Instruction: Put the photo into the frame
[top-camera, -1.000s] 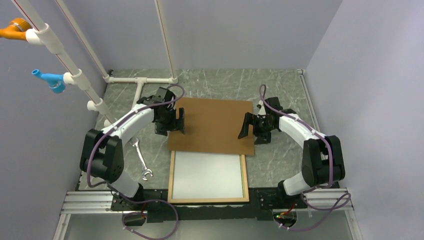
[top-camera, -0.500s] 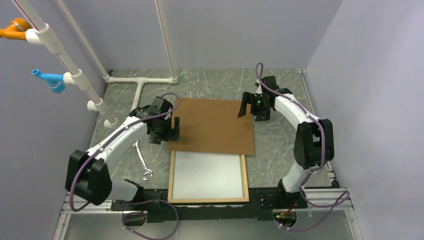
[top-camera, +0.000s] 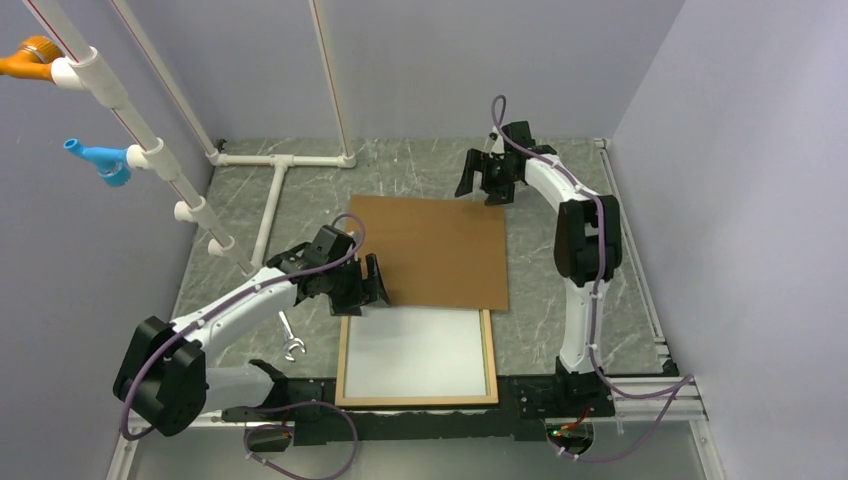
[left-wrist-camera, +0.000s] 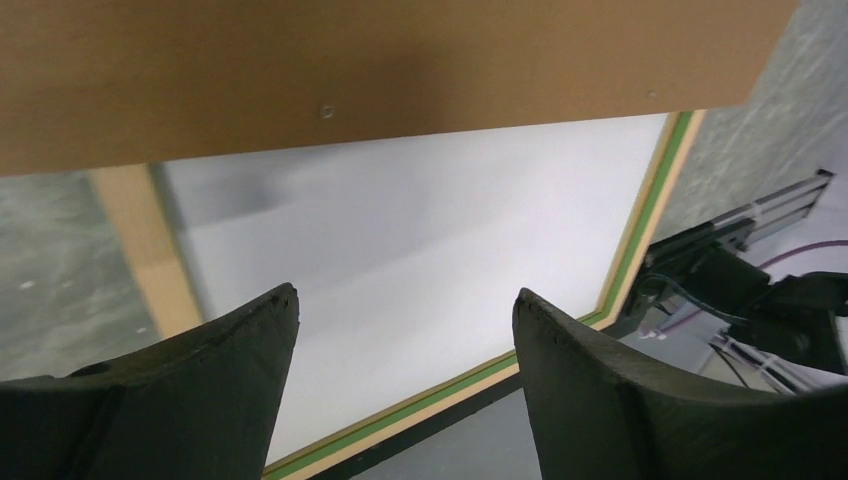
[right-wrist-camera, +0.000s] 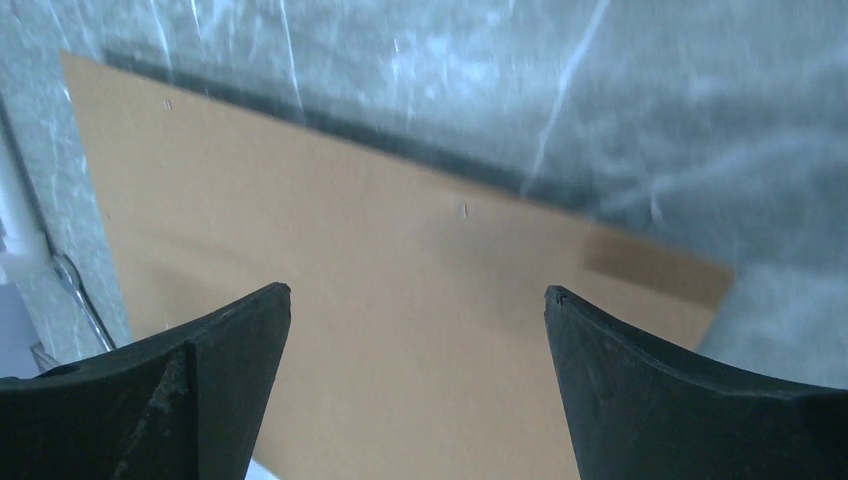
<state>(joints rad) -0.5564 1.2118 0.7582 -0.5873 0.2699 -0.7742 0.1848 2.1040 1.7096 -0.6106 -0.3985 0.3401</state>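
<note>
The frame (top-camera: 342, 350) lies flat at the near edge, tan wood rails up, a green inner strip showing in the left wrist view (left-wrist-camera: 652, 215). A plain white surface (top-camera: 415, 352) fills it, looking like the photo's white back (left-wrist-camera: 420, 230); no printed side shows. The brown backing board (top-camera: 435, 250) lies just beyond, overlapping the frame's far rail. My left gripper (top-camera: 368, 290) (left-wrist-camera: 405, 293) hangs open at the board's near left corner, holding nothing. My right gripper (top-camera: 480, 190) (right-wrist-camera: 417, 290) is open and empty above the board's far right edge (right-wrist-camera: 400, 300).
A steel wrench (top-camera: 289, 338) lies left of the frame, beside my left arm. White pipe framing (top-camera: 280, 160) stands at the back left, with blue (top-camera: 100, 160) and orange (top-camera: 30, 58) fittings. Grey walls close in three sides. A metal rail (top-camera: 180, 405) runs along the near edge.
My left gripper slid from the board's left edge toward me to its near left corner, jaws narrowing slightly. My right arm swung away from the board's right side to its far edge.
</note>
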